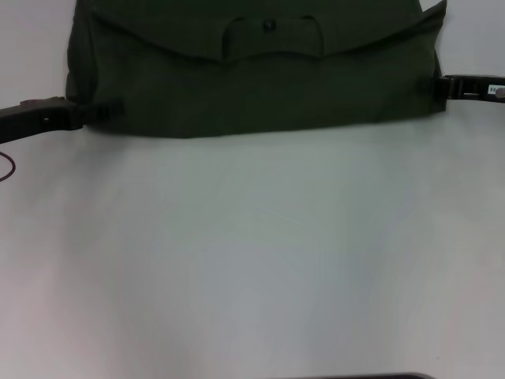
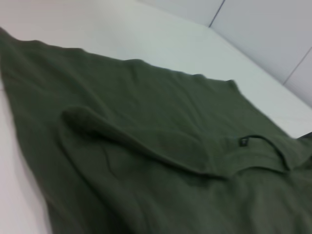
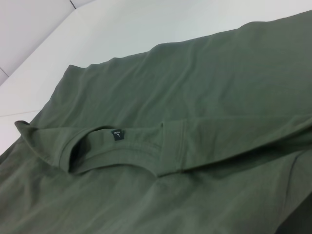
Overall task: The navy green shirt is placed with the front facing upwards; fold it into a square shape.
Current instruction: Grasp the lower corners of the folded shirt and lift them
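Note:
The navy green shirt (image 1: 260,87) lies flat at the far side of the white table. It is folded into a wide band with plain green fabric up. Its collar with the small black neck tag (image 1: 268,25) sits on a flap folded over the top; the tag (image 3: 117,133) and collar also show in the right wrist view. My left gripper (image 1: 109,110) reaches in low from the left and overlaps the shirt's left near corner. My right gripper (image 1: 436,85) meets the shirt's right edge. In the left wrist view a folded ridge of the shirt (image 2: 146,146) runs toward the collar.
The white table (image 1: 252,260) stretches bare from the shirt's near edge toward me. A thin red cable (image 1: 8,167) loops at the far left edge. A dark strip (image 1: 371,376) shows at the bottom of the head view.

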